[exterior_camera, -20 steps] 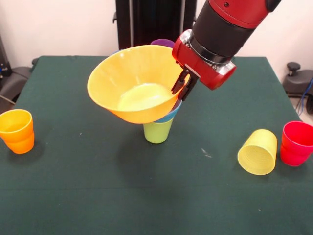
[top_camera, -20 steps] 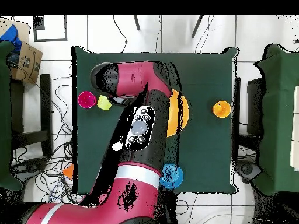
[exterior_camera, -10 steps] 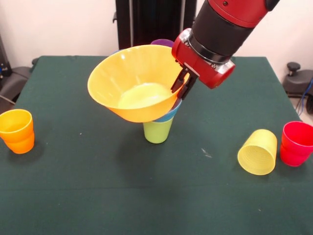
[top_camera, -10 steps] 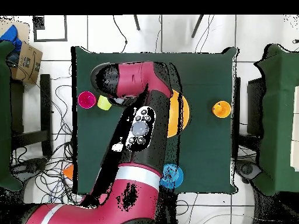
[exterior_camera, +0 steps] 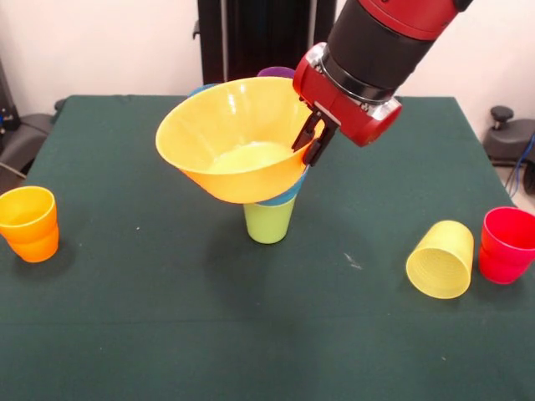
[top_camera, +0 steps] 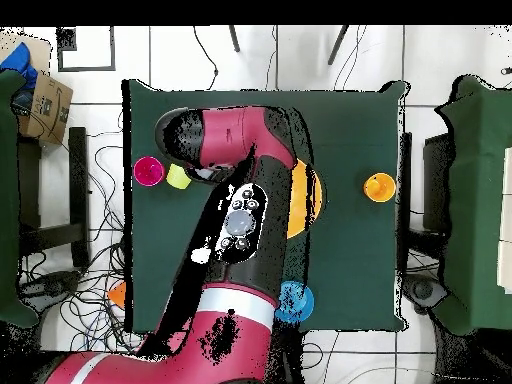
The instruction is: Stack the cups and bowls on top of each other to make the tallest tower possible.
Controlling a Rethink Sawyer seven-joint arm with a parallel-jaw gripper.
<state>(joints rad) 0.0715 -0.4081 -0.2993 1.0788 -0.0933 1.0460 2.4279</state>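
Note:
A large yellow-orange bowl (exterior_camera: 230, 138) sits tilted on a small blue bowl (exterior_camera: 284, 197), which is seated in the mouth of an upright lime green cup (exterior_camera: 268, 222) at mid-table. My gripper (exterior_camera: 312, 141) is shut on the large bowl's right rim, one finger inside and one outside. In the overhead view my arm hides most of this bowl (top_camera: 306, 196). An orange cup (exterior_camera: 29, 223) stands at the left. A yellow cup (exterior_camera: 440, 259) lies on its side at the right, next to an upright red cup (exterior_camera: 506, 245).
A purple piece (exterior_camera: 277, 73) and a blue edge (exterior_camera: 201, 88) show behind the large bowl. In the overhead view a blue bowl (top_camera: 296, 300) sits near the robot's side of the table, and an orange piece (top_camera: 118, 293) lies at the table's edge.
The large yellow-orange bowl has risen slightly and tipped closer to level, with my gripper still on its rim. The other cups have not moved.

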